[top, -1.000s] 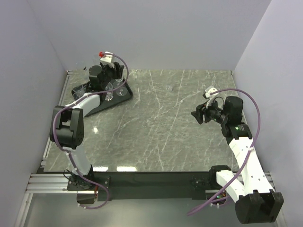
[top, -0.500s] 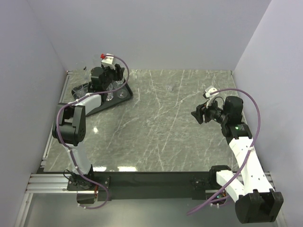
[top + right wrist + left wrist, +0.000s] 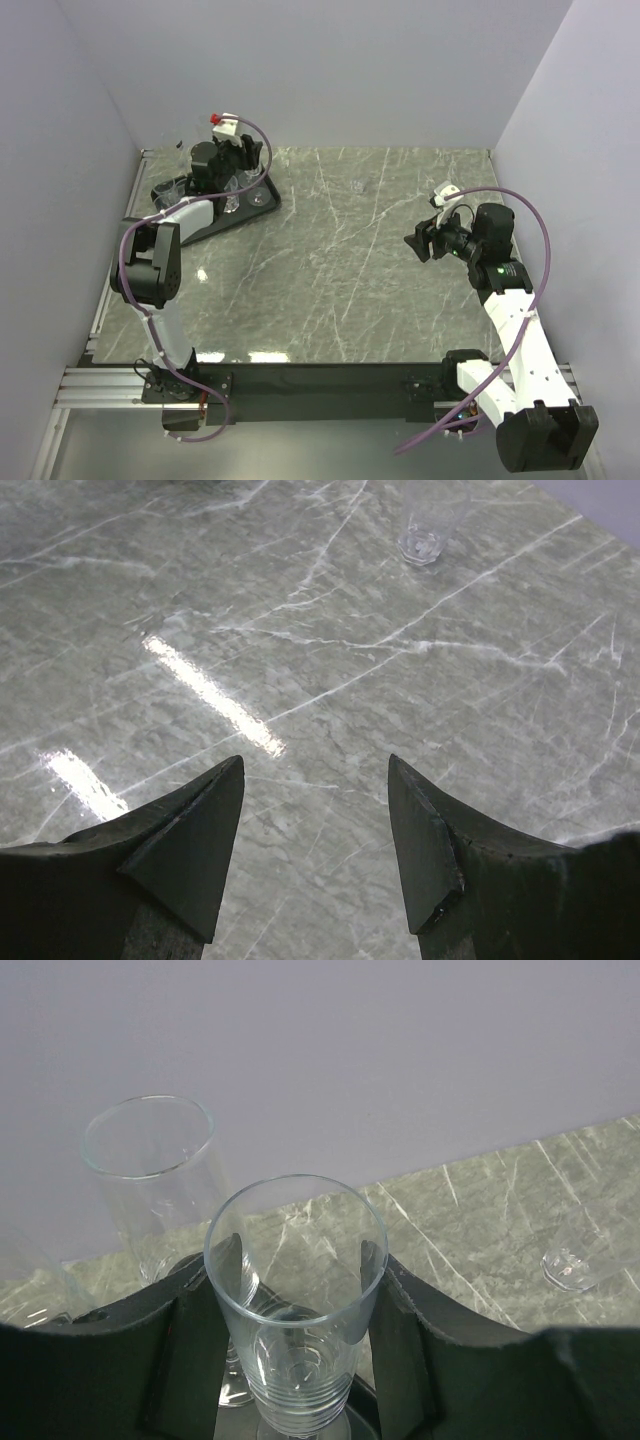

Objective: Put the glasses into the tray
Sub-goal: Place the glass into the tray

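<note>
Top view: grey-green veined marble tabletop point(image 3: 330, 290), boxed on three sides by plain pale lilac walls point(image 3: 330, 70); glare strips on the stone nearer than the tray. Black tray point(image 3: 235, 218) in the far left corner, carrying several clear glasses point(image 3: 231, 201). Left gripper point(image 3: 238, 172) directly above the tray. Right gripper point(image 3: 420, 242) well right of the tray, over bare stone. Lone glass point(image 3: 359, 186) standing on marble, right of the tray.

Left wrist view: fingers point(image 3: 225, 1265) pressed against both sides of an upright flute point(image 3: 297, 1360); straight glass point(image 3: 150, 1175) just behind, lilac wall beyond.

Right wrist view: right gripper point(image 3: 313, 765) parted, gripping nothing, only marble beneath.
</note>
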